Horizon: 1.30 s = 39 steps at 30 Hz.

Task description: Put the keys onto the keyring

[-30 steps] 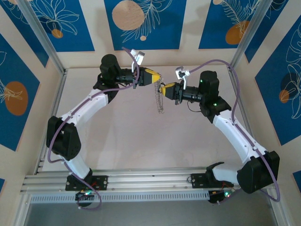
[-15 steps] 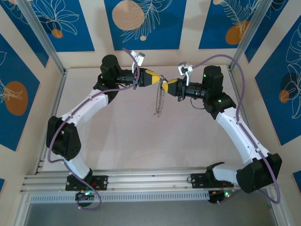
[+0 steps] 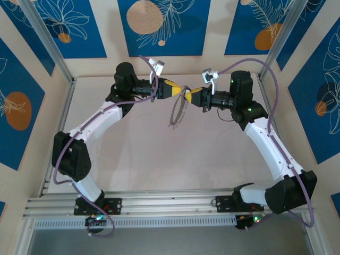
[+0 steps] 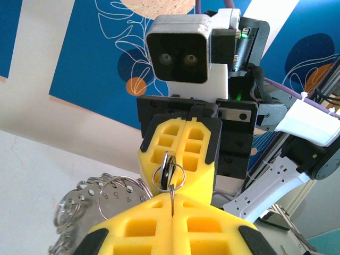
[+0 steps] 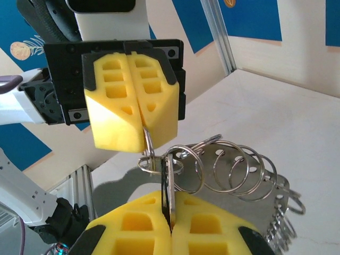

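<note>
Both grippers have just met, I see. Left gripper (image 3: 178, 91) pinches the keyring (image 3: 176, 112) dangling beneath; right gripper (image 3: 189, 95) pinches the key (image 4: 168, 173), seemingly ready for threading.

We see a pale tabletop (image 3: 159, 159) with tan walls (image 3: 95, 66) around it. On the walls are blue pictures (image 3: 175, 32) with white leaves and orange round spots (image 3: 144, 17). Shiny metal poles (image 3: 47, 40) stand at the back corners. A grey metal rail (image 3: 170, 204) runs along the near edge.
</note>
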Each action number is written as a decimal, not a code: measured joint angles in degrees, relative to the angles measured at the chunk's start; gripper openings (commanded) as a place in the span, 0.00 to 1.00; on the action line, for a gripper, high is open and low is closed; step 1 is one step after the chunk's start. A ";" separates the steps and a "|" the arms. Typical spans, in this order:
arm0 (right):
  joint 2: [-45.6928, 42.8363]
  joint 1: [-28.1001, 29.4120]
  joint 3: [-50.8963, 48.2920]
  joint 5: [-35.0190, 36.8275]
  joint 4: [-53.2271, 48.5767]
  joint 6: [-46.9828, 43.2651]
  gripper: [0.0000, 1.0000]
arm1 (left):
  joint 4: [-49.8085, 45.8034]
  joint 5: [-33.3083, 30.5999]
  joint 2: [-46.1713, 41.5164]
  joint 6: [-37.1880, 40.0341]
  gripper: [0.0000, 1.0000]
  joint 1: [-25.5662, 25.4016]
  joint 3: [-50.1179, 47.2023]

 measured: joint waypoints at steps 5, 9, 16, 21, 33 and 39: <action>0.55 0.28 0.11 -0.17 -0.44 -0.17 0.00 | -0.04 0.00 -0.13 0.00 0.00 0.00 0.00; 1.25 1.46 0.52 -0.15 -1.01 -0.42 0.00 | -0.07 0.00 -0.17 0.00 0.00 -0.04 0.00; 2.27 3.19 2.82 0.44 -2.54 -1.55 0.00 | -0.02 0.00 -0.26 0.00 0.00 -0.09 0.00; 2.27 3.13 2.95 0.55 -3.37 -1.77 0.00 | -0.09 0.02 -0.26 0.00 0.00 -0.11 -0.02; 1.20 0.02 3.34 0.44 -4.66 -2.36 0.00 | -1.25 -0.44 -0.26 0.96 0.00 -0.33 -0.22; 1.05 0.02 4.50 0.09 -5.95 -2.36 0.00 | -1.27 -0.46 -0.26 1.40 0.00 -0.59 -0.26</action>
